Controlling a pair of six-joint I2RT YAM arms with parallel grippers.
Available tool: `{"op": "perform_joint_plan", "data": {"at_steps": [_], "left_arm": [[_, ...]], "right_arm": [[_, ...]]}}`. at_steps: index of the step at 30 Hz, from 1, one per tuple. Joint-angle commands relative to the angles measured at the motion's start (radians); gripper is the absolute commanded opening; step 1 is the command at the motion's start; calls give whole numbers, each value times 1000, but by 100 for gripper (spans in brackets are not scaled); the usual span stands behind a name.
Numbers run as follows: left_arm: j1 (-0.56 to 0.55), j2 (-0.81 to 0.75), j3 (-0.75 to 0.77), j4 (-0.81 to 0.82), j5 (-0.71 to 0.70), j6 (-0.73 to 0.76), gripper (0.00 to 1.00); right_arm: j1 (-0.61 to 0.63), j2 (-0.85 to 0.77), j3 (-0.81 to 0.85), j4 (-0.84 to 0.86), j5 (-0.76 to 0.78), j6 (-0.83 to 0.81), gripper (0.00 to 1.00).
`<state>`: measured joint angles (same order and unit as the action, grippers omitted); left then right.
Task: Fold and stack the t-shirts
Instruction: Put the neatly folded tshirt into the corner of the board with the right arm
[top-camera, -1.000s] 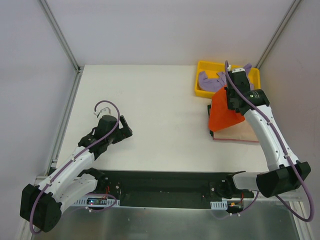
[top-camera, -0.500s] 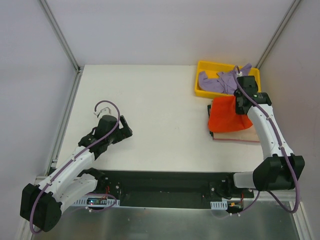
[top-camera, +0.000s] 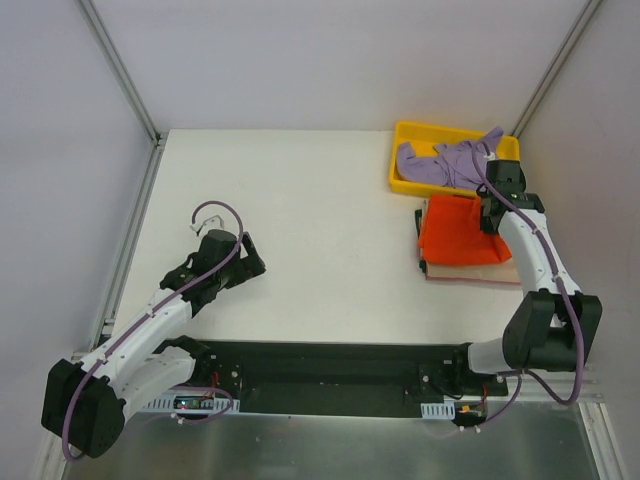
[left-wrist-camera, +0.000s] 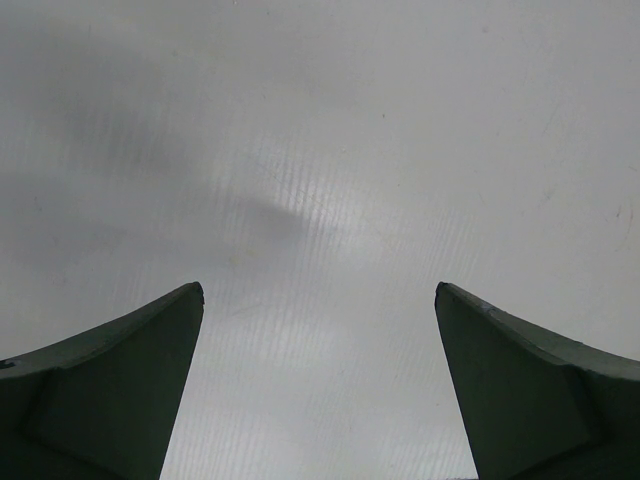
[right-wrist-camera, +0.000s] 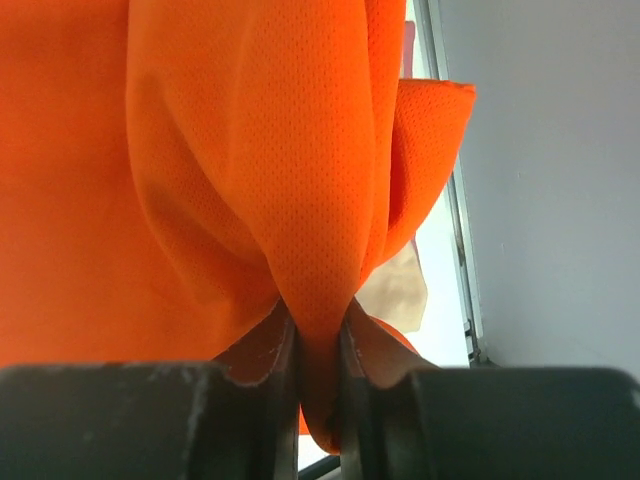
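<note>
Found right jaws nipping orange shirt's fold, probably to settle it onto tan shirt beside yellow tray; left jaws wide, idle.

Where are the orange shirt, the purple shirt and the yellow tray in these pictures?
orange shirt (top-camera: 455, 232): top external view, middle of the cloth.
purple shirt (top-camera: 440, 165): top external view, crumpled middle, inside the tray.
yellow tray (top-camera: 412, 131): top external view, bare far-left corner.
</note>
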<state>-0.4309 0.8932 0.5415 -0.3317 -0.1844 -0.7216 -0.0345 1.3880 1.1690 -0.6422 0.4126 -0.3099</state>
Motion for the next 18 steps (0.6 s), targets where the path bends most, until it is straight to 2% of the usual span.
{"op": "perform_joint_plan", "data": {"at_steps": [1,4,5,6,10,12,14,15,17,18], "left_arm": [[0,3,26,-4,-7,7,99],[0,6,28,-4,-6,7,99],[1,4,28,-4,-7,5,99],[0,6,28,-4,-7,7,99],[0,4,29,-4,-6,7,99],[0,3,29,-4,-4,7,99],[0,4,31,-4,-6,7,99],[1,1,31,-4,-6,7,99],[0,0,31,-4,-7,7,99],[0,0,31,-4,-7,7,99]], "right_arm": [[-37,25,-23,124,-12,-38,20],[-53,45,-38,147,-24,-38,26],[-57,52,-45,150,-21,-35,30],[-59,60,-48,150,-3,-25,39],[-61,68,-40,109,100,38,58],[-61,56,-20,75,132,70,79],[-61,37,7,35,150,101,83],[-59,19,18,18,156,113,94],[-61,-4,46,-25,169,143,98],[-61,-16,57,-39,170,156,96]]}}
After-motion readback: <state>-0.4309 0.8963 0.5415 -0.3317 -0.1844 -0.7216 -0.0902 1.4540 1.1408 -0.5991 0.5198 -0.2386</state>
